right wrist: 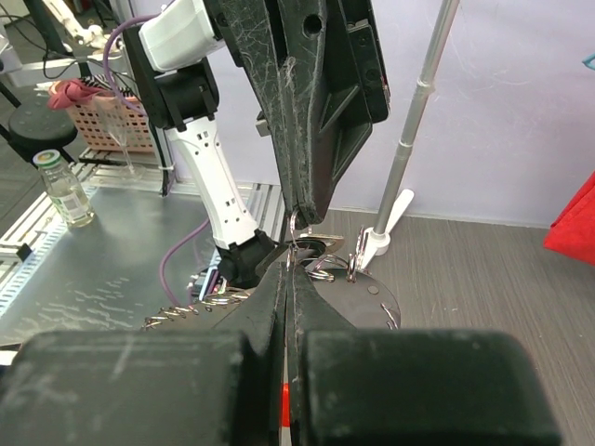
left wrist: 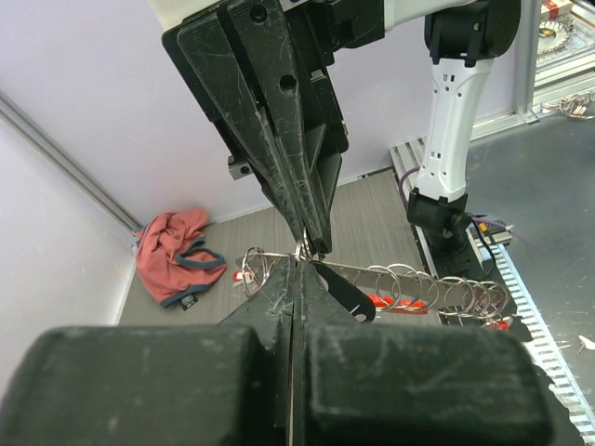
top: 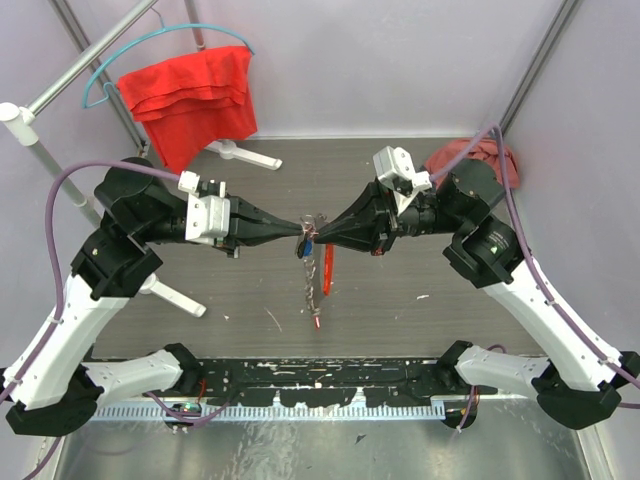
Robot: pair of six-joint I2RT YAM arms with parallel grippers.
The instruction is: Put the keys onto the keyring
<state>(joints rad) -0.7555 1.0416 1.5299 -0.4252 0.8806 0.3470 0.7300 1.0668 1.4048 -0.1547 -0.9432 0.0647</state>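
My left gripper (top: 300,229) and right gripper (top: 322,232) meet tip to tip above the table's middle, both shut on the thin wire keyring (top: 311,222). Its chain of silvery rings (top: 312,290) and long red-orange tag (top: 327,268) hang below. A small blue piece (top: 303,248), perhaps a key head, dangles under the tips. In the left wrist view my shut gripper (left wrist: 299,263) pinches the ring (left wrist: 305,247), with the chain (left wrist: 418,283), a black oblong object (left wrist: 346,290) and the tag (left wrist: 381,299) behind. In the right wrist view my shut gripper (right wrist: 292,263) holds the ring (right wrist: 297,228).
A red cloth (top: 190,95) hangs on a blue hanger at back left, above a white stand foot (top: 245,152). A crumpled reddish cloth (top: 475,158) lies back right. A second white stand foot (top: 175,295) is near the left arm. A small bottle (right wrist: 63,186) stands off-table.
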